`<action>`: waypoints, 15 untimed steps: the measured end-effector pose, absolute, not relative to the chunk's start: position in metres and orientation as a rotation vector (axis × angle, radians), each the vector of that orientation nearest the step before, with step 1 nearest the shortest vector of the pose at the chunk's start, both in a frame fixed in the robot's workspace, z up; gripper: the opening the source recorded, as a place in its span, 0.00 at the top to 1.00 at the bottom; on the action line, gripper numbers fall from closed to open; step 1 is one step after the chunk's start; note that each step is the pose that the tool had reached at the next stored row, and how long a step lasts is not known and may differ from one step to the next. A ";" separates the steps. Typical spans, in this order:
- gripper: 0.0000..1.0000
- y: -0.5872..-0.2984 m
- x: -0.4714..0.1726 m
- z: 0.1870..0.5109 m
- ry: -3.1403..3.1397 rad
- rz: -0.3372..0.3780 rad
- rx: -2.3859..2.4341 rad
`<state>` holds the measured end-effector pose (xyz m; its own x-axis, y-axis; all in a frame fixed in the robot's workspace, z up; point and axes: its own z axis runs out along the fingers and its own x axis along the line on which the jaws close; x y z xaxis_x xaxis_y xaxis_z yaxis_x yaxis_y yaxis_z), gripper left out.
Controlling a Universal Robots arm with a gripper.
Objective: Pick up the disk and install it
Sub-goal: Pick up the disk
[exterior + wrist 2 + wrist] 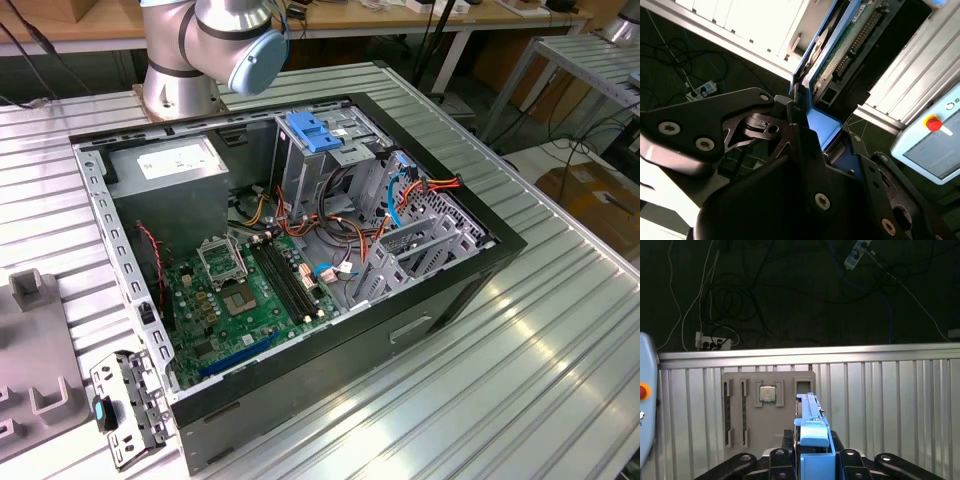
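In both wrist views my gripper (812, 462) is shut on the disk (811, 427) and holds it on edge. In the first wrist view the disk's blue plastic rail rises between the black fingers (782, 456), above the ribbed metal table (890, 400). In the second wrist view the gripper (827, 137) clamps the blue-framed disk (850, 35), whose green circuit-board side and connector pins face the camera. In the exterior view the open computer case (480, 262) lies on the table, with a metal drive cage (330, 155) near its back under a blue latch.
Inside the case are a green motherboard (240, 290), a grey power-supply box (165, 165) and loose coloured cables (400, 190). The arm's base (185, 60) stands behind the case. A grey fixture plate (767, 410) with a chip lies on the table. A pendant with a red button (933, 123) hangs nearby.
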<state>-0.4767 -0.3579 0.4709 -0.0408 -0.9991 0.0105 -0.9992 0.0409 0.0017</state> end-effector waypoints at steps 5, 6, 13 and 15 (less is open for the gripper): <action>0.63 -0.358 -0.477 0.476 -2.260 0.009 2.170; 0.63 -0.358 -0.477 0.477 -2.260 0.009 2.170; 0.63 -0.358 -0.477 0.487 -2.260 0.009 2.169; 0.63 -0.358 -0.477 0.489 -2.260 0.009 2.169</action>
